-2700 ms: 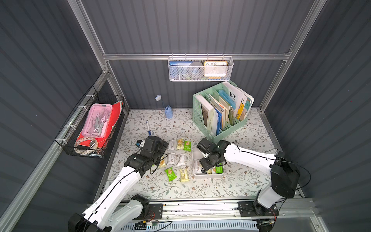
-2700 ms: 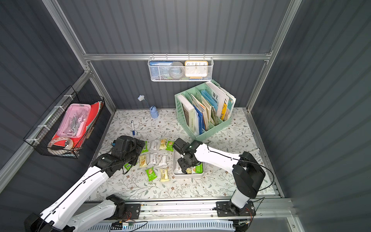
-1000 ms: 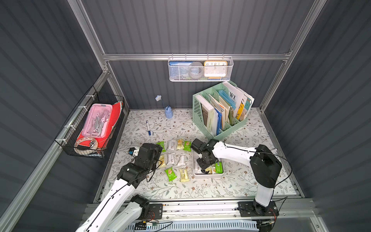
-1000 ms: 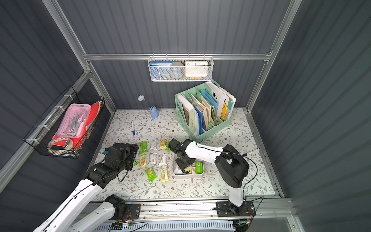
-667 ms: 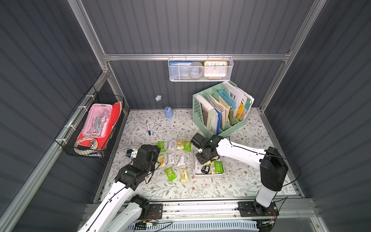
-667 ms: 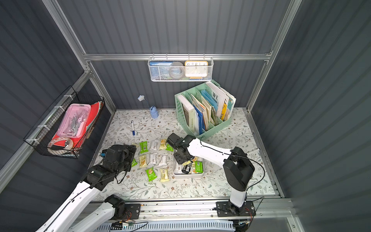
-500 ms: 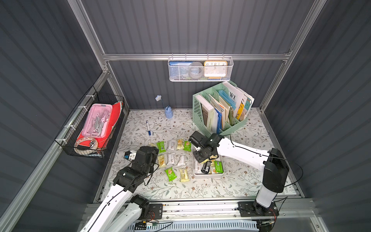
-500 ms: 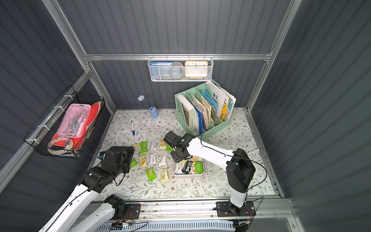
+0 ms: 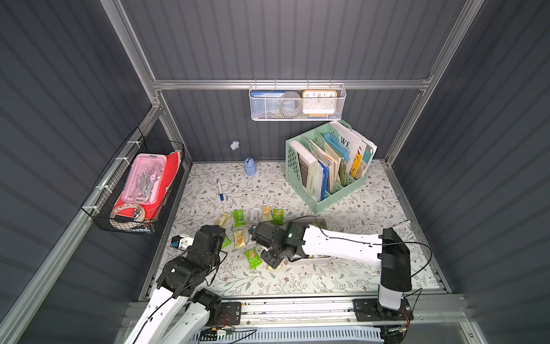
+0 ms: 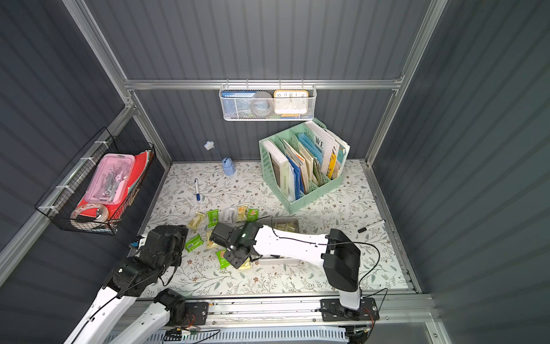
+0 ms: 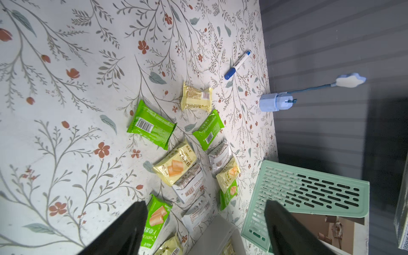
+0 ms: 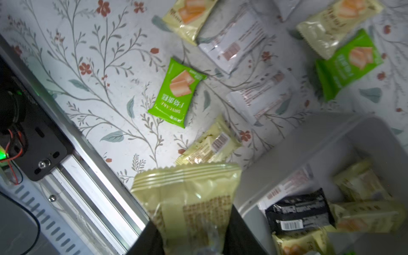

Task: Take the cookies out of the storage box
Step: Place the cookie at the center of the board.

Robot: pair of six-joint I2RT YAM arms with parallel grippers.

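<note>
R gripper [image 12: 194,240], clenched on a pale yellow cookie [image 12: 187,194] just outside the storage box [image 12: 309,141] near the front edge of the tabletop [image 12: 99,66], should go low & clear of laid-out cookies [image 12: 176,92] before releasing; L gripper [image 11: 204,203] gapes empty.

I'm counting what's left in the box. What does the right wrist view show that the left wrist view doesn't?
Only right wrist: a pale yellow packet gripped in the right claw, and a black packet inside the storage box. Only left wrist: the open left claw, blue-capped marker, mint-green organizer. Both: the box's corner and the green picture-side-up packet.
</note>
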